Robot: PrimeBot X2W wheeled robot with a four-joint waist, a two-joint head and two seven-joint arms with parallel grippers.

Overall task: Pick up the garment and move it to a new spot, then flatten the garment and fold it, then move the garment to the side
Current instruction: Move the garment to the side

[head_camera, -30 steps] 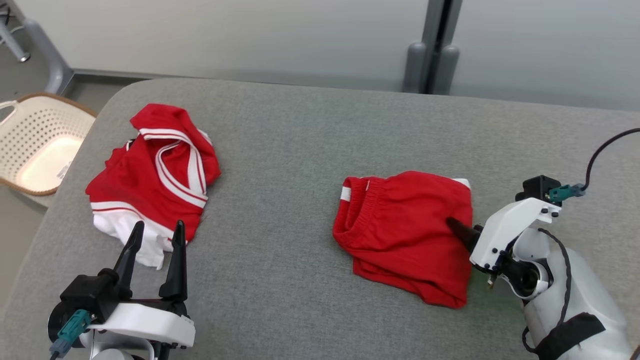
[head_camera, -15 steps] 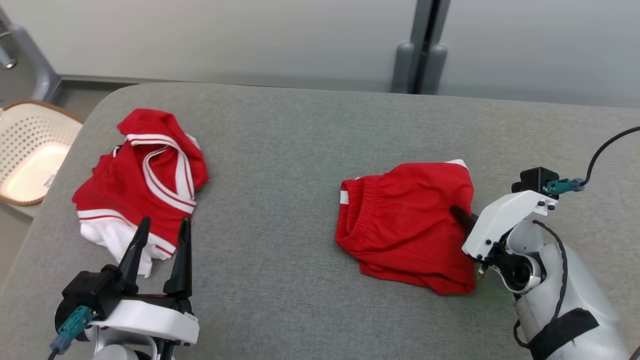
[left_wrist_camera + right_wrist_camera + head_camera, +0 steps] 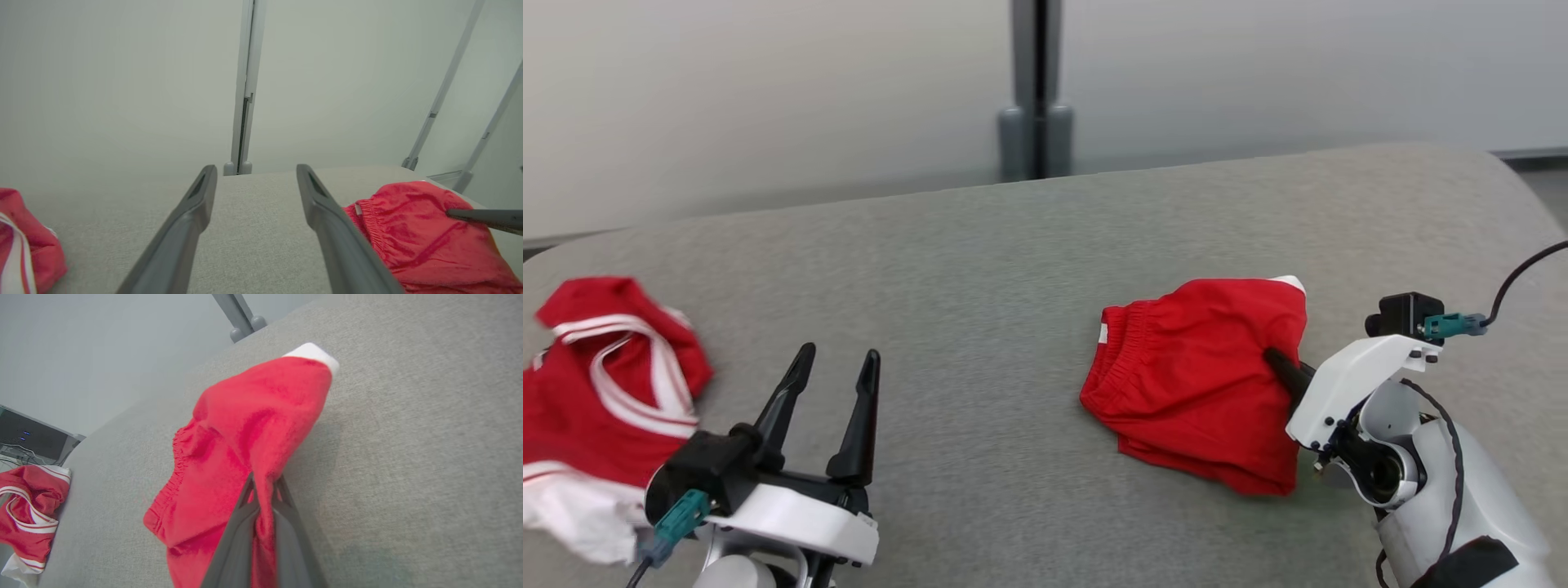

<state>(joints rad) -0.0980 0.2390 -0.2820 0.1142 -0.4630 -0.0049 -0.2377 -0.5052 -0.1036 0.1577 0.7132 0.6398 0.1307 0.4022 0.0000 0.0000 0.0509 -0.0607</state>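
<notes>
The garment, a pair of red shorts with an elastic waistband and a white trim corner, lies folded at the right of the grey padded table. My right gripper is shut on the shorts' right edge; the right wrist view shows the fabric pinched between the fingers of that gripper and pulled up into a ridge. My left gripper stands open and empty at the lower left, well clear of the shorts, and its two fingers frame bare table in the view of the left gripper.
A second red garment with white stripes lies crumpled at the table's left edge, also seen as a striped garment from the right wrist. A grey post and a pale wall stand behind the table.
The head camera has swung to the right, so the table, the wall and the striped garment have shifted left. My right gripper has shut on the shorts' right edge, and the fabric there is bunched up.
</notes>
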